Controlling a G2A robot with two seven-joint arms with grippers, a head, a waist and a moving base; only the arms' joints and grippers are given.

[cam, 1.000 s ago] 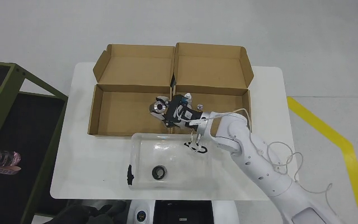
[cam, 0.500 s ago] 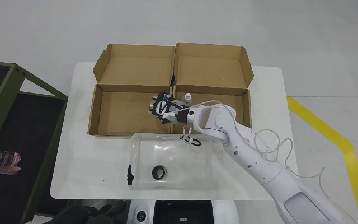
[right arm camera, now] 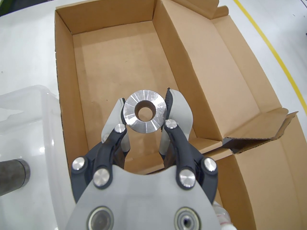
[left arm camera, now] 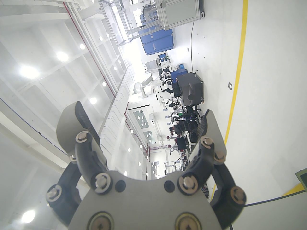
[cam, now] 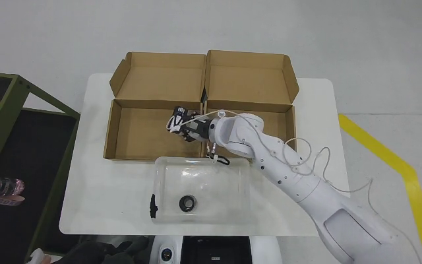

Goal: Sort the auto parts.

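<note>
The right gripper (cam: 179, 123) has moved since a second ago. It started over the wall that the left box (cam: 142, 132) shares with the right box (cam: 271, 120), and now hangs further in over the left box's floor, carrying the metal ring (cam: 175, 124) with it. Nothing else on the table (cam: 92, 171) has shifted.

In the right wrist view, the right gripper (right arm camera: 145, 100) pinches the metal ring (right arm camera: 154, 123) by its rim, one finger on each side. The ring's flat, shiny face is turned toward the camera, and the left box (right arm camera: 115, 60) shows through its hole. The ring is above the end of the left box nearest the right box (right arm camera: 263, 180), not touching the floor or the walls as far as can be told.

A clear bin (cam: 201, 168) stands just in front of the left box, on the robot's side of it. One dark round part (cam: 189, 202) lies on the bin's floor, and the right wrist view shows it as a short dark cylinder (right arm camera: 13, 175).

The left gripper (left arm camera: 141, 118) is spread wide with nothing between its fingers, and points up into the hall, away from the left box.
</note>
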